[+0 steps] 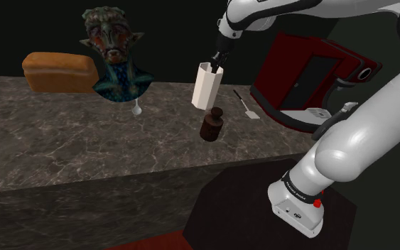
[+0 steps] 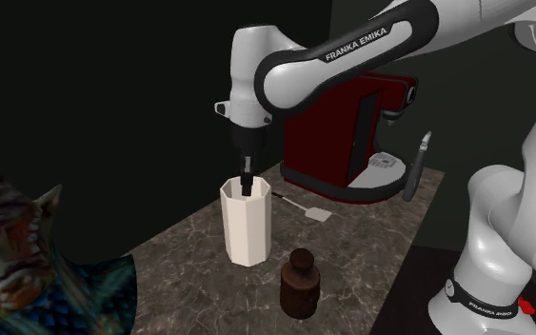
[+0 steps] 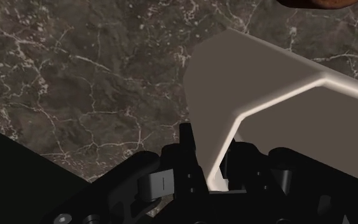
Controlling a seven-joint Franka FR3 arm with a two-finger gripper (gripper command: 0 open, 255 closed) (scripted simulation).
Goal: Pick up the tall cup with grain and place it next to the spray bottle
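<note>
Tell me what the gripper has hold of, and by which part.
The tall white cup, clasped by the gripper at its top rim, with one finger inside the wall and one outside.

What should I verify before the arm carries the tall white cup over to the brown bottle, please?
1. Is the gripper shut on the tall cup? Ok: a finger sits on each side of the rim wall.
2. Is the tall cup upright? Ok.
3. Is it lifted clear of the counter? Cannot tell.
4. Is the brown bottle upright, with bare counter beside it? Ok.
5. Is there grain inside the cup? Cannot tell.
6. Is the spatula lying apart from the bottle? Ok.
</note>
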